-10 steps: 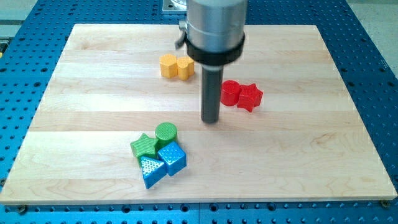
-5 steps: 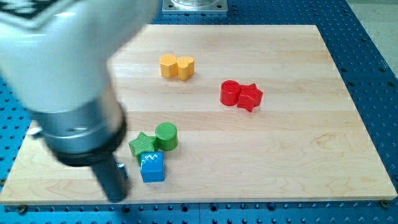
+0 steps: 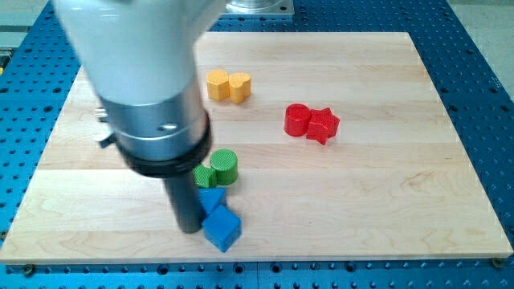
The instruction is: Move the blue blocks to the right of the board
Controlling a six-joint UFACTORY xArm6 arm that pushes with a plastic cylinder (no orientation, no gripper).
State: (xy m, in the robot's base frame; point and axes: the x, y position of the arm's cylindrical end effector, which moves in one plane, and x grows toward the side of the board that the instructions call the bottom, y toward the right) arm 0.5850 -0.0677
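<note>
My tip [image 3: 189, 229] rests on the board near the view's bottom, left of centre. It touches the left side of a blue triangular block [image 3: 211, 199], which is partly hidden by the rod. A blue cube [image 3: 222, 229] lies just right of the tip and below the triangle. A green cylinder [image 3: 224, 167] and a green star [image 3: 204, 177], half hidden behind the rod, sit just above the blue blocks.
Two yellow blocks [image 3: 228, 85] sit together near the view's top centre. A red cylinder [image 3: 298, 120] and a red star [image 3: 323, 125] sit together right of centre. The wooden board [image 3: 385, 201] lies on a blue perforated table.
The arm swung from the board's centre to the lower left, then moved right. The blue blocks and green blocks have shifted right, and the cube has turned.
</note>
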